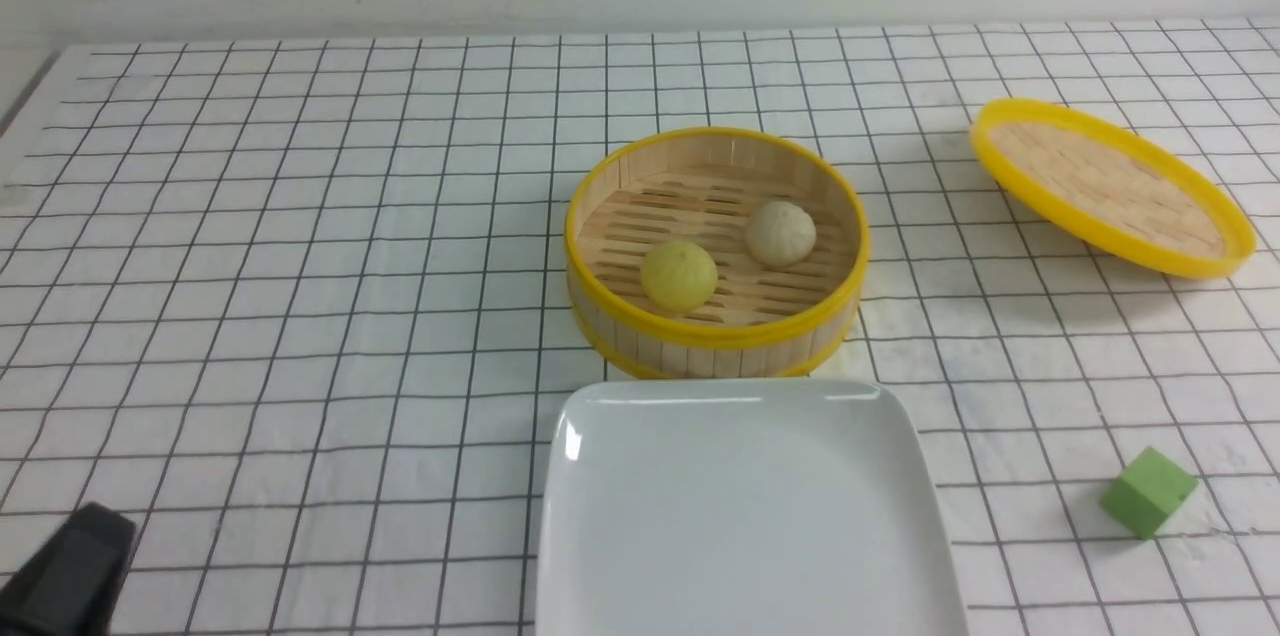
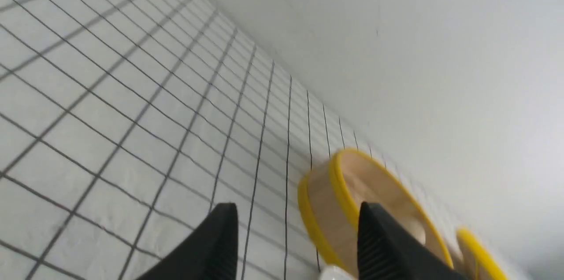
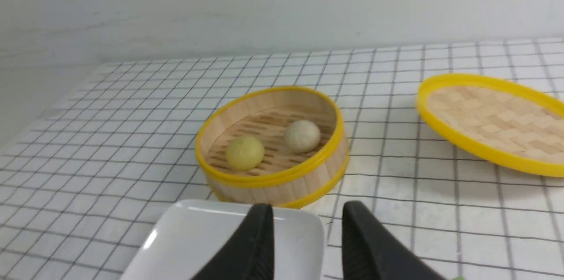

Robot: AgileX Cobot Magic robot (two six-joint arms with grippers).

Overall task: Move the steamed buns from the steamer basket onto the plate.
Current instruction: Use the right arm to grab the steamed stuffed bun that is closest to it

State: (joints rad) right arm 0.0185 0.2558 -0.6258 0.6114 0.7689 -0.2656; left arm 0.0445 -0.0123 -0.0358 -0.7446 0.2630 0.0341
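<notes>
No readable text, label, brand, number or sign appears in the front view or in either wrist view.

From where I stood, the tabletop (image 1: 330,316) lay open along the whole left side of the basket (image 1: 715,341). Its top was uncovered, leaving a way in from above, but its upright wall blocked any low approach to the buns (image 1: 679,276). Between the two buns there was a narrow gap. The plate (image 1: 745,516) sat close in front, its surface bare. To the right, past an open stretch, the tilted lid (image 1: 1110,186) stood in the way farther back, the green cube (image 1: 1149,492) nearer.
</notes>
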